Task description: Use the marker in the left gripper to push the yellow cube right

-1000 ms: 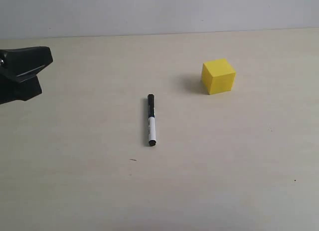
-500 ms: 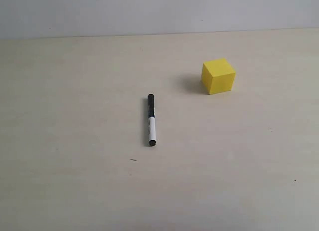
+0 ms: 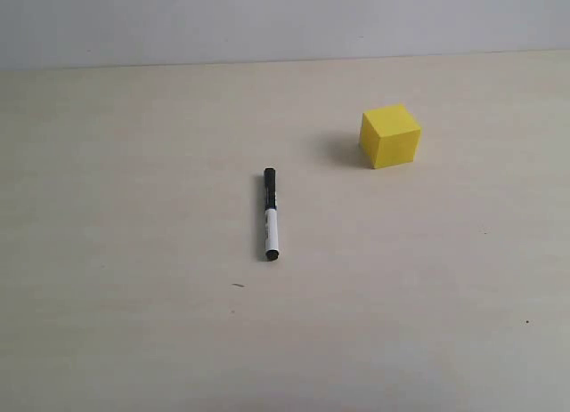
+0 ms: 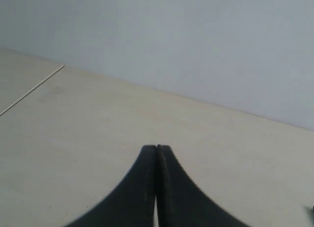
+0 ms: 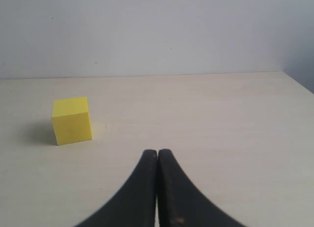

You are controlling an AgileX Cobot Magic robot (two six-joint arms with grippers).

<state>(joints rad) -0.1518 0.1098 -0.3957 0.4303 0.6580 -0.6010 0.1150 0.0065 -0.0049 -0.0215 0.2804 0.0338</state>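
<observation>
marker (image 3: 270,214) lies loose mid-bench, cap end away | yellow cube (image 3: 390,136) well apart, up-right of it | left gripper (image 4: 156,153) fingers pressed together, empty | right gripper (image 5: 157,156) same | tip: spread fingers, grab barrel crosswise, sweep low.

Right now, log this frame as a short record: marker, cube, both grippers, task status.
marker: lying flat on the table, not held, black cap end pointing away from the camera
yellow cube: resting on the table, right of and beyond the marker, apart from it
left gripper: shut, empty, out of the exterior view
right gripper: shut, empty, cube ahead of it
task status: marker not yet picked up
</observation>
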